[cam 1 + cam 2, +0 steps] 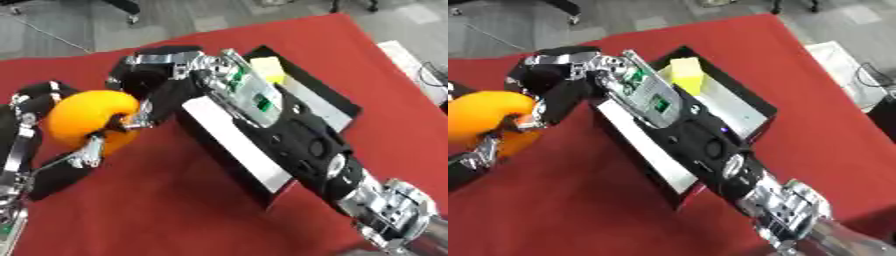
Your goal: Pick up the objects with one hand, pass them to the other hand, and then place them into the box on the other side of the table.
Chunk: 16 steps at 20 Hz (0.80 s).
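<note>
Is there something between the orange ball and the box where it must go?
Yes. The right hand and its forearm lie across the box, between it and the orange ball, held in the left hand. A yellow thing already lies inside.

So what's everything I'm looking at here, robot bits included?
Orange ball: one, orange, at the left, above the cloth, held between both hands.
Yellow block: one, pale yellow, in the box's far corner.
Box: one, black outside and white inside, open, mid-table under the right arm.
Tablecloth: one, red, covering the table.
Left hand: black and silver, fingers curled round the ball from the left.
Right hand: black and silver, reaching across the box to the ball, fingers on it.
</note>
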Tool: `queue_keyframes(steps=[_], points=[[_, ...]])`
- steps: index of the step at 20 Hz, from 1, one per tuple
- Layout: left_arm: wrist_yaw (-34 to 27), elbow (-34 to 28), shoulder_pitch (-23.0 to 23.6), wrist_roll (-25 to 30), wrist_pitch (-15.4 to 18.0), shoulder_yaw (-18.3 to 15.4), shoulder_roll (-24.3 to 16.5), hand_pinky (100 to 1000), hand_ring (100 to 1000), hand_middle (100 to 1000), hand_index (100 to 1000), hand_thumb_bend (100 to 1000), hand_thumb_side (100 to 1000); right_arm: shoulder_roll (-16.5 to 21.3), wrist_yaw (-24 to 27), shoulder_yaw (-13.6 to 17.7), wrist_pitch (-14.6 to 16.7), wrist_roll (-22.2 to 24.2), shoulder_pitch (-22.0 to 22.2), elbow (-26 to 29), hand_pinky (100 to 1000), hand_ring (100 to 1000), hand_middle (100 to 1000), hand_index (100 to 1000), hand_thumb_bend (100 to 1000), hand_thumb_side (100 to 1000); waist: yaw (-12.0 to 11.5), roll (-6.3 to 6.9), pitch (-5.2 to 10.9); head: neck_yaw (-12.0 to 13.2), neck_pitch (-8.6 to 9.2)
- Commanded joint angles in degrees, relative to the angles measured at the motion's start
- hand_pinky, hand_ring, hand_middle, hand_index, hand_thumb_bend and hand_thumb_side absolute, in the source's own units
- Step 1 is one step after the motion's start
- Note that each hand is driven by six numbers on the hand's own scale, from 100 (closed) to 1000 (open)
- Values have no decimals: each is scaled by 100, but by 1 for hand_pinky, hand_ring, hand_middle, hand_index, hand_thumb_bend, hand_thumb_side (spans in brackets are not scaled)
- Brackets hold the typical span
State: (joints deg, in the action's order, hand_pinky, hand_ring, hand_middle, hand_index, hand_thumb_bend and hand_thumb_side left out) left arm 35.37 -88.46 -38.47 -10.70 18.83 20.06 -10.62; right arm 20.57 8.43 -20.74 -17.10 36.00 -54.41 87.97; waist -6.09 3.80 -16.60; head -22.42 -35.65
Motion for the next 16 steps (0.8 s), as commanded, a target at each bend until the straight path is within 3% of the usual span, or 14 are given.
queue_keyframes(steps=[1, 2, 3, 4, 5, 7, 8, 10, 14, 16], points=[[-39, -115, -61, -2, -44, 1, -38, 758, 650, 590, 704, 100, 272, 89, 80, 45, -2, -84, -92, 157, 704, 599, 387, 377, 255, 100, -3, -48, 43, -25, 5], [-43, -89, -20, -2, -57, -21, -79, 842, 796, 758, 905, 296, 602, 127, 69, 84, 21, -114, -93, 181, 699, 592, 383, 375, 248, 100, 4, -43, 56, -60, -9], [-67, -79, 67, -25, -43, -34, -154, 852, 805, 768, 920, 366, 653, 173, 65, 147, 58, -173, -82, 217, 698, 591, 383, 374, 248, 100, 20, -40, 74, -84, -28], [-108, -80, 166, -53, -24, -44, -227, 855, 807, 769, 926, 337, 696, 210, 71, 190, 91, -239, -66, 255, 697, 589, 383, 375, 247, 100, 33, -37, 92, -109, -45], [-162, -76, 243, -77, -19, -56, -283, 859, 809, 771, 928, 418, 752, 238, 81, 212, 109, -294, -49, 285, 696, 588, 383, 375, 246, 100, 44, -34, 107, -133, -61], [-271, -65, 361, -117, -36, -92, -382, 860, 810, 772, 930, 419, 758, 286, 103, 244, 123, -383, -17, 342, 696, 587, 384, 376, 245, 100, 68, -29, 133, -172, -94], [-315, -64, 417, -133, -62, -117, -436, 862, 811, 772, 931, 488, 767, 314, 115, 261, 126, -425, 0, 370, 695, 587, 384, 376, 245, 100, 85, -28, 148, -186, -112], [-393, -83, 521, -158, -117, -168, -547, 867, 814, 773, 930, 516, 778, 374, 140, 301, 128, -502, 41, 417, 695, 587, 385, 376, 245, 100, 114, -23, 178, -213, -141], [-553, -137, 713, -196, -241, -287, -762, 870, 816, 773, 930, 504, 805, 502, 190, 408, 130, -650, 132, 485, 695, 587, 386, 379, 242, 100, 169, 4, 248, -263, -186], [-617, -180, 828, -216, -310, -362, -881, 869, 815, 771, 914, 442, 829, 589, 232, 478, 135, -734, 192, 535, 695, 588, 393, 389, 242, 100, 220, 21, 284, -230, -205]])
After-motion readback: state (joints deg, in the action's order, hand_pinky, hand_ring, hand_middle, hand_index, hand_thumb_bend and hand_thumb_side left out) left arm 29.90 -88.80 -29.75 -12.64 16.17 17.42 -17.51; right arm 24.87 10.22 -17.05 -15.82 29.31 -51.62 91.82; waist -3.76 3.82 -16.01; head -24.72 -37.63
